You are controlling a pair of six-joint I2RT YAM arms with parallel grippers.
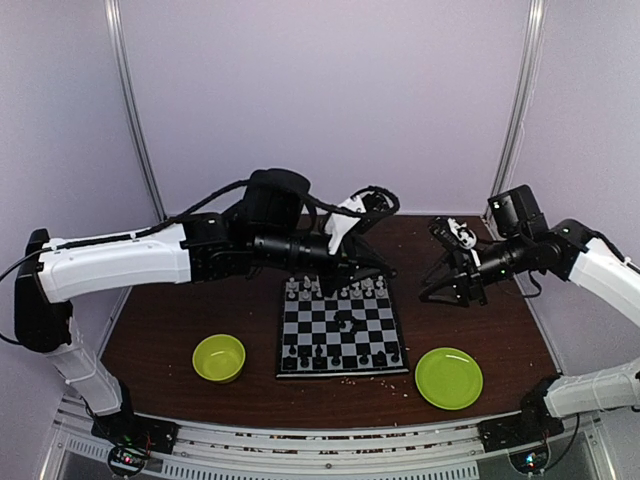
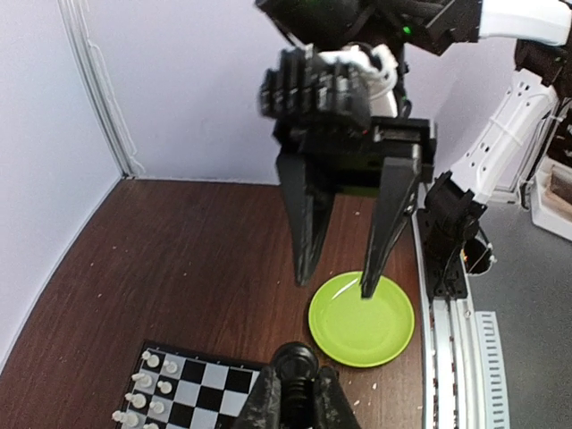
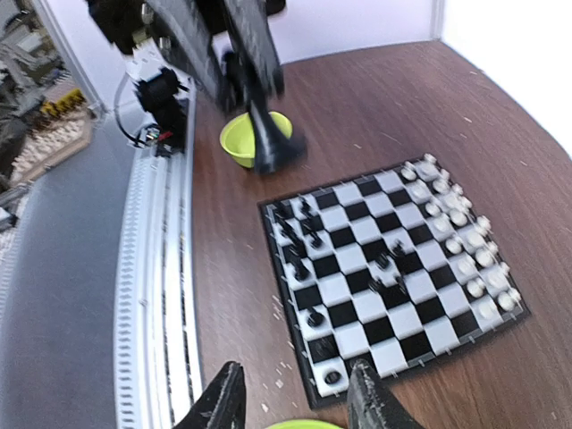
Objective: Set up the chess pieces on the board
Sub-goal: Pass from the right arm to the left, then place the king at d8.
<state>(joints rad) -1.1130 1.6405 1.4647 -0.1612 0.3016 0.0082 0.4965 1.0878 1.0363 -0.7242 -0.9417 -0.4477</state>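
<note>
Top external view, starting from the 9 o'clock side: the green bowl (image 1: pixel 206 366) stands on the brown table (image 1: pixel 160 320). It is at about 8 o'clock from the board (image 1: pixel 310 326) and a little apart from it.

The left gripper (image 2: pixel 295 382) hangs over the board's 12 o'clock edge. In the left wrist view its fingers lie close together, and a small dark round shape sits between their tips. Whether this is a chess piece, I cannot tell. From above, the gripper's dark shape merges with the far edge of the board, so contact there is also unclear.

The chess pieces (image 1: pixel 340 291) stand in rows, the white ones along the 12 o'clock edge and the black ones along the 6 o'clock edge. Several black pieces stand together near the middle.

The green plate (image 1: pixel 448 380) lies at 4 o'clock from the board, near its corner. The right gripper (image 2: pixel 336 288) is at 2 o'clock from the board, above the table. Its fingers are wide apart, with nothing between them.

In the right wrist view the left gripper is only a dark blur. The plate there is cut off at the bottom edge.
</note>
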